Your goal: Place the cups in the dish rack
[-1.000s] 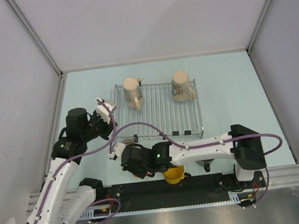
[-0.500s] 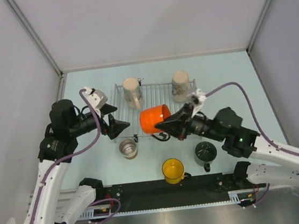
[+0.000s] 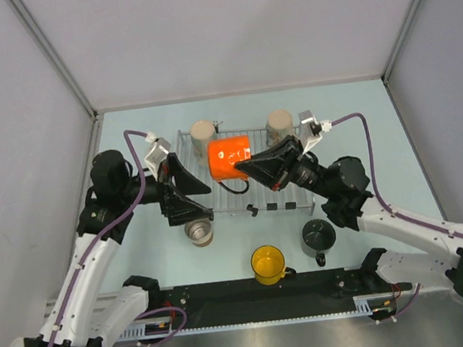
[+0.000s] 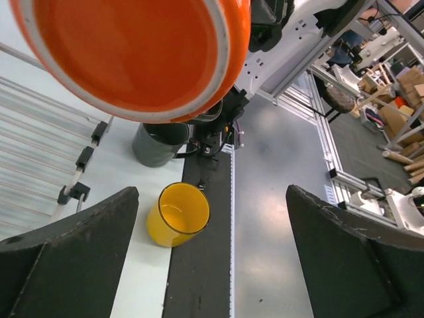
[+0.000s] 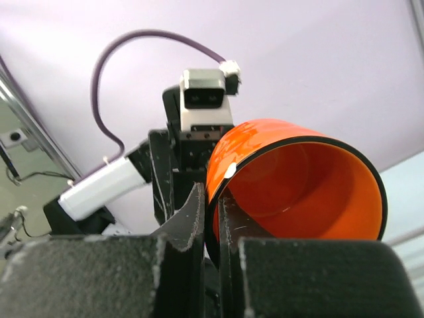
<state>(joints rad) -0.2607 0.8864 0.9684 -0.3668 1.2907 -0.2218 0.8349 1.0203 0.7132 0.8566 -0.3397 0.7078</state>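
Observation:
An orange mug (image 3: 230,158) hangs tilted on its side over the back of the dish rack (image 3: 255,197), and my right gripper (image 3: 253,165) is shut on its rim (image 5: 213,211). Two beige mugs (image 3: 202,130) (image 3: 278,123) stand at the rack's far edge. My left gripper (image 3: 196,196) is open and holds nothing, just left of the rack's front corner; its wrist view shows the orange mug (image 4: 132,59) close above. A steel cup (image 3: 198,231), a yellow mug (image 3: 268,263) and a dark grey mug (image 3: 316,236) stand on the table in front of the rack.
The two grippers face each other closely over the rack's left half. The left arm's wrist camera (image 5: 204,96) sits just left of the orange mug. Enclosure walls rise on three sides, and a black rail (image 3: 253,292) runs along the near edge.
My left gripper has opened wide and swung right toward the rack. The right arm has carried the orange mug from the front of the rack up and back over it.

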